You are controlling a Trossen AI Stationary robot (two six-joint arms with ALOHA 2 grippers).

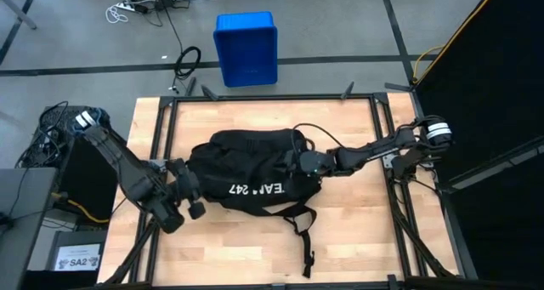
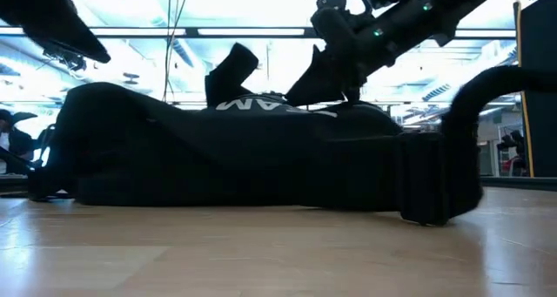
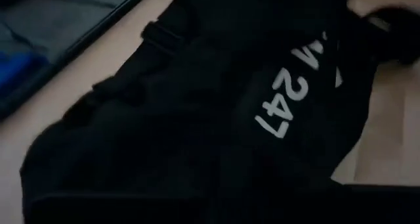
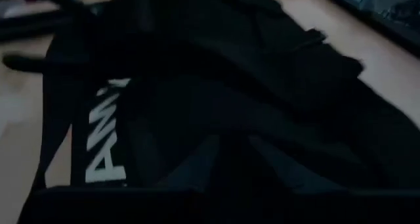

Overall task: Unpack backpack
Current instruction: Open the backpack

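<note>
**Desk:** Where's the bag sitting?

**Me:** I've got the backpack (image 1: 246, 175) lying flat at the centre of the high frame, in the middle of the wooden bench (image 1: 340, 239). The white "247" lettering faces up along its lower edge, and one strap (image 1: 304, 230) trails off toward the bottom of the frame. In the low view it fills the middle as a long dark mound.

**Desk:** And the claws?

**Me:** My left claw (image 1: 189, 192) is at the bag's left end, left of centre in the high frame, held above the fabric. My right claw (image 1: 303, 164) is on the bag's right end, just right of centre, down on its top surface. Both wrist views are filled with black cloth, and both claws are nearly shut.

**Desk:** Anything beyond the bench?

**Me:** A blue crate (image 1: 246, 48) on the floor, top centre of the high frame, well apart from the bag, with cables (image 1: 187, 62) just to its left.
</note>
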